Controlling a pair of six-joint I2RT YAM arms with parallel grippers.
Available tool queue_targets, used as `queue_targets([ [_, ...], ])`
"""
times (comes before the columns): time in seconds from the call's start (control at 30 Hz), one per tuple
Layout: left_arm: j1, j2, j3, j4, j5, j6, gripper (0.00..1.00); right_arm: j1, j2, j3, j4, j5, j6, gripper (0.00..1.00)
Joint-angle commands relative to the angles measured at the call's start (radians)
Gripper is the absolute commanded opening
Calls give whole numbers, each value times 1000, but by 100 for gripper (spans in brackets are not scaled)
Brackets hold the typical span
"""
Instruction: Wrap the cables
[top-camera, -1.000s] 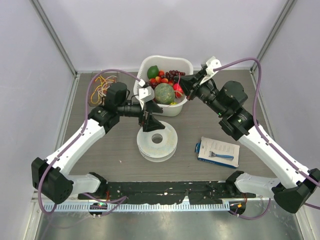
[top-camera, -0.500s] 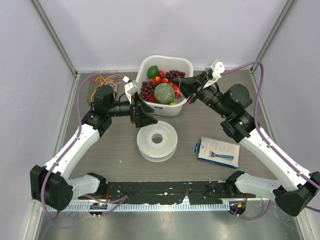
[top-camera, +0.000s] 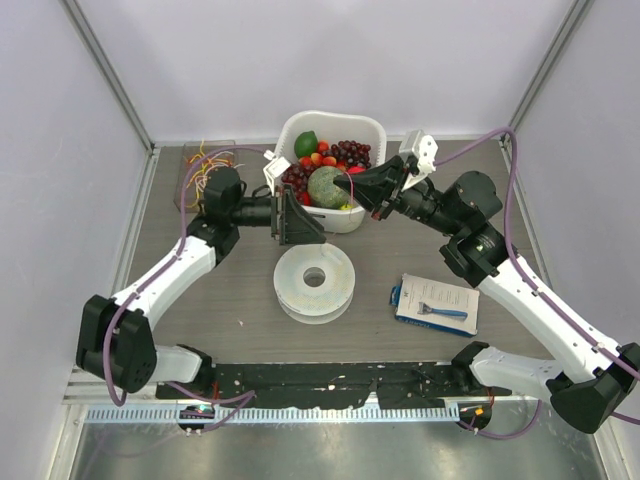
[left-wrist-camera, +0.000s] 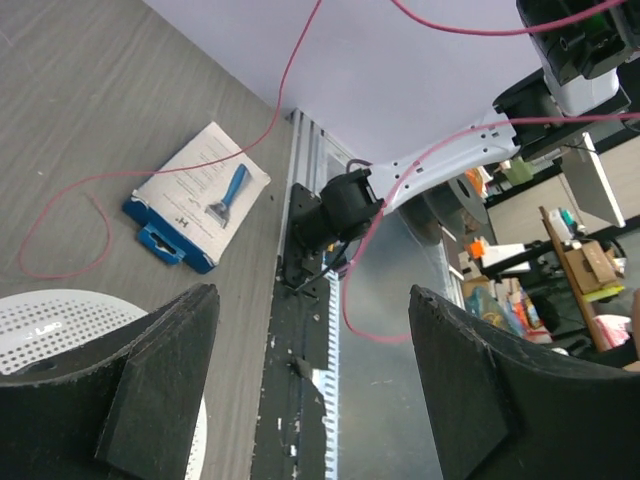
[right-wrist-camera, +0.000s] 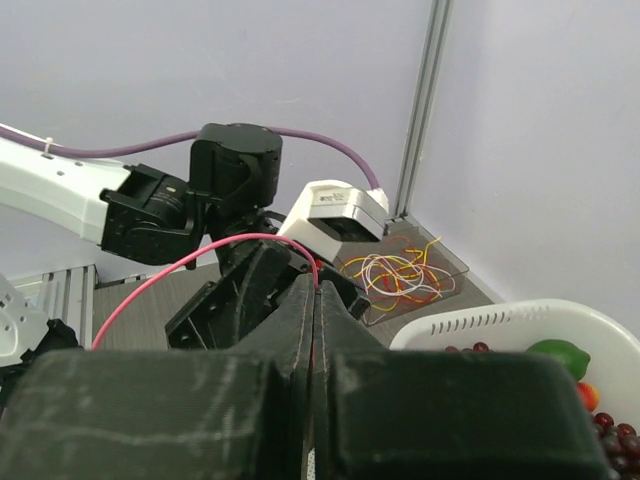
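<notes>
Above the fruit basket (top-camera: 335, 116), we are pinching one red cable (right-wrist-camera: 256, 236) in the closed right gripper (right-wrist-camera: 316, 275) — left gripper (left-wrist-camera: 313, 350) gaping, empty — and should be drawing slack gently, clear of the far-left tangle (right-wrist-camera: 400, 272).

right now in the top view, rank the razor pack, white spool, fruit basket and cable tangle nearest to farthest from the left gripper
From the left gripper:
1. fruit basket, just beside it on its right
2. white spool, toward the arm bases
3. cable tangle, far left corner
4. razor pack, right side of the table
</notes>
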Motion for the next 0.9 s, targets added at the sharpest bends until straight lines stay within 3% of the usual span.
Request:
queue_targets([
  [0.0,-29,45,11,128,5,-121,79,-1,-24,8,52,-45,-23,1],
  [0.17,-65,70,17,153,5,-138,75,-3,-19,17,51,-38,-23,1],
  [0.23,-76,67,8,162,5,-136,68,-3,-16,18,51,-38,-23,1],
  [0.47,-67,44,-8,199,7,-164,0,-3,-28,25,2,7,-50,1],
  [0.63,-14,-21,31,-34,-42,-26,0,-10,-63,6,-186,178,-165,1],
  [0.73,0,-68,87,-294,-110,176,0,-32,-99,-44,-265,292,-218,1],
  [0.8,-3,-91,123,-370,-171,250,0,-55,-114,-86,-341,314,-257,2],
  [0.83,-3,-96,136,-402,-202,278,0,-67,-117,-115,-413,321,-279,8],
  [0.87,-6,-99,158,-434,-249,302,0,-75,-128,-133,-478,332,-284,23],
])
